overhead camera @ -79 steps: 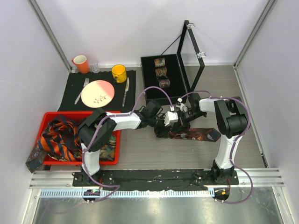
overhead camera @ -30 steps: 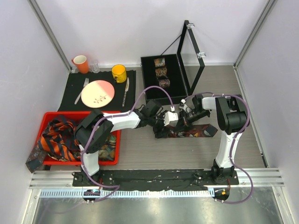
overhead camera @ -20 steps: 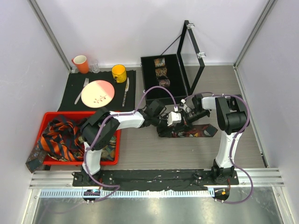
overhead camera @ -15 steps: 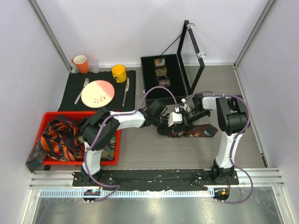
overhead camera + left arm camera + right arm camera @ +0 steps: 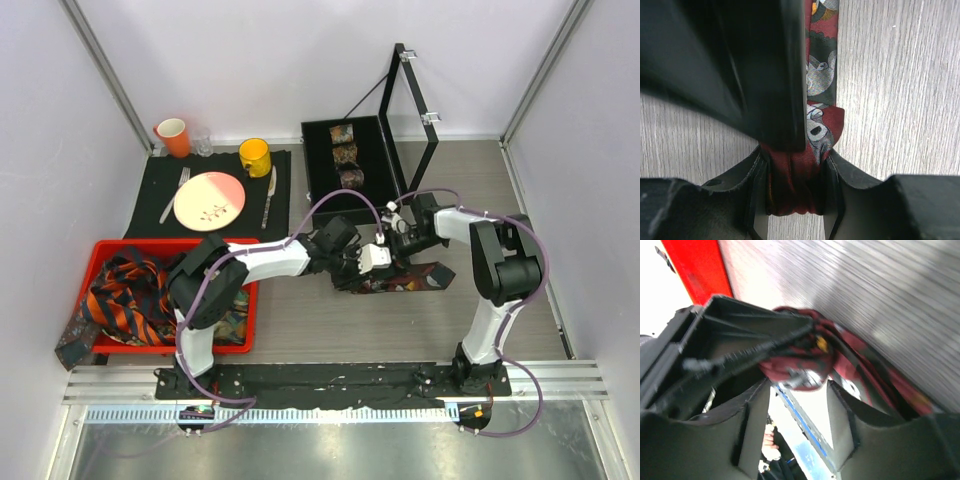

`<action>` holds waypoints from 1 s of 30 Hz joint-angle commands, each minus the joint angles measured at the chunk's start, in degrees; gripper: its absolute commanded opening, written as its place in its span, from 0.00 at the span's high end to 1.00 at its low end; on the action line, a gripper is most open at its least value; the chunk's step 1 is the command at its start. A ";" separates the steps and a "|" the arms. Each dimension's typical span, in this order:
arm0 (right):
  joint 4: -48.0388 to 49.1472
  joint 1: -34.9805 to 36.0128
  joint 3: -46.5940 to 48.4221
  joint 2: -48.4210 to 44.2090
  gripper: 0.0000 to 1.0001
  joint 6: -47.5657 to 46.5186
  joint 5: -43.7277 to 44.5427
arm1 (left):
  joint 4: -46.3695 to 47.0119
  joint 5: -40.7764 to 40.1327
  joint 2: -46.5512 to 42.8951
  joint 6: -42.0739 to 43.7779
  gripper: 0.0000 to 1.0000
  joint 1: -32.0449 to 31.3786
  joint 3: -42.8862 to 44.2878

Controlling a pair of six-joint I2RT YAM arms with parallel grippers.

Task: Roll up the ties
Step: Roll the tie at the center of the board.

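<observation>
At the far left the red bin (image 5: 150, 243) holds the loose ties (image 5: 125, 290), orange-navy stripes on top, none of them rolled yet. The left arm reaches from beside it to the middle of the surface (image 5: 330, 330). There the left fingers (image 5: 850, 190) pinch the coil (image 5: 797, 187) of the dark red tie (image 5: 400, 282), with fabric filling the gap between them.

Behind this spot the black box (image 5: 322, 200) carries three rolled ties (image 5: 345, 153) in a row, so we judge the task partly done.

The tie lies along the surface with its long axis running left to right. The coil sits at its left end, and the flat strip (image 5: 821, 75) leads straight away from the left fingers toward the right arm's side.

Just right of the coil, the right fingers (image 5: 700, 440) stand spread. The coil sits at their tips, and as far as the blurred wrist view shows, it is not clamped between them.

Both arms meet at the coil, but only the left one grips it. We judge that the next turn depends on this layout: the unrolled length lies to the right, so the coil has to travel rightward along the strip. The right fingers are better placed to take the next hold.
</observation>
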 commanded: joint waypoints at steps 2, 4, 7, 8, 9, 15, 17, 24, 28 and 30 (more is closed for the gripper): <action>7.27 3.10 0.65 1.93 0.52 5.06 -2.02 | -5.54 -4.92 0.59 -0.58 0.74 -0.30 0.46; 7.98 3.71 0.57 3.16 0.55 5.15 -0.70 | -5.63 -4.84 0.68 -0.49 0.71 -0.38 0.63; 6.32 3.72 1.18 5.36 0.70 2.96 2.64 | -5.98 -3.79 0.59 0.21 0.66 -0.30 0.64; 4.92 3.72 1.36 5.80 0.84 1.47 3.60 | -6.15 -3.08 0.42 0.47 0.64 -0.30 0.55; 4.38 3.54 1.45 6.06 0.94 0.76 6.05 | -6.42 -2.29 0.33 0.74 0.60 -0.38 0.46; 1.13 1.35 0.57 7.47 0.99 -4.51 10.64 | -5.63 3.86 0.06 0.74 0.41 1.46 1.25; 0.51 -0.23 0.22 7.82 0.99 -5.48 11.26 | -4.31 5.96 0.24 -0.13 0.37 2.34 2.30; -0.46 -3.14 0.22 8.61 0.99 -8.73 13.89 | 0.17 10.28 2.52 -2.85 0.25 2.69 5.91; 0.24 -3.23 0.83 9.32 0.99 -8.21 14.16 | 2.45 11.42 4.98 -4.18 0.24 2.43 7.58; 0.77 -3.32 1.18 9.58 0.99 -7.95 14.25 | 3.51 11.86 5.33 -4.27 0.24 2.25 7.93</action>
